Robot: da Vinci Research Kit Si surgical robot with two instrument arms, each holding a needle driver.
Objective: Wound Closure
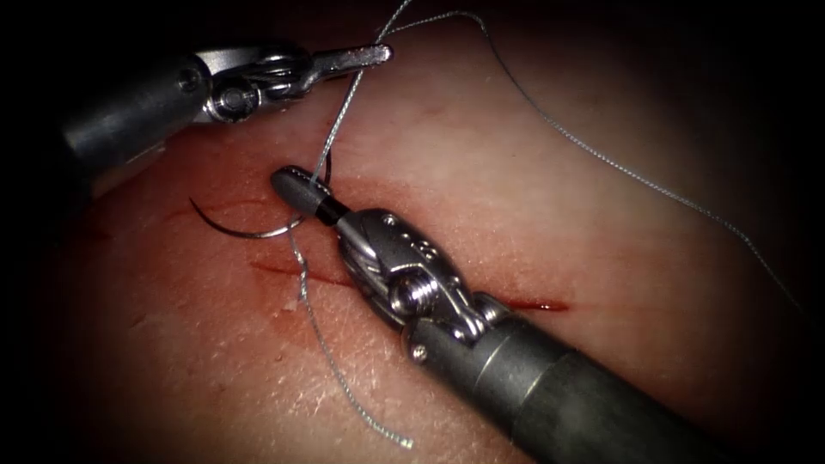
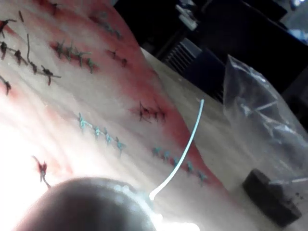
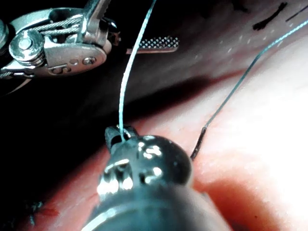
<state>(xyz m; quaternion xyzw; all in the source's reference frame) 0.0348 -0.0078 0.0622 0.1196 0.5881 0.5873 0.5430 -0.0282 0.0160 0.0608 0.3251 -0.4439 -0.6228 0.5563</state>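
Observation:
My left tool [image 1: 382,54] reaches in at the upper left, jaws open, with the thread [image 1: 344,107] passing by them. From there the thread drops to the tissue [image 1: 516,172], passes under my right tool [image 1: 284,182], crosses the cut [image 1: 537,304] and ends as a loose tail [image 1: 361,404]. The right tool's jaws are closed on the curved needle. The curved needle [image 1: 245,232] is held over the tissue by the cut's left end, its tail part hidden by those jaws. The right wrist view shows the thread [image 3: 126,86] meeting the right jaws [image 3: 118,134], with the needle's tail [image 3: 198,147] beside them.
A second run of thread [image 1: 601,159] arcs over the tissue to the right. Red fluid lines the cut. The left wrist view shows older stitched cuts [image 2: 101,132] on the tissue, a plastic bag [image 2: 260,96] and a dark block [image 2: 272,197] on the bench.

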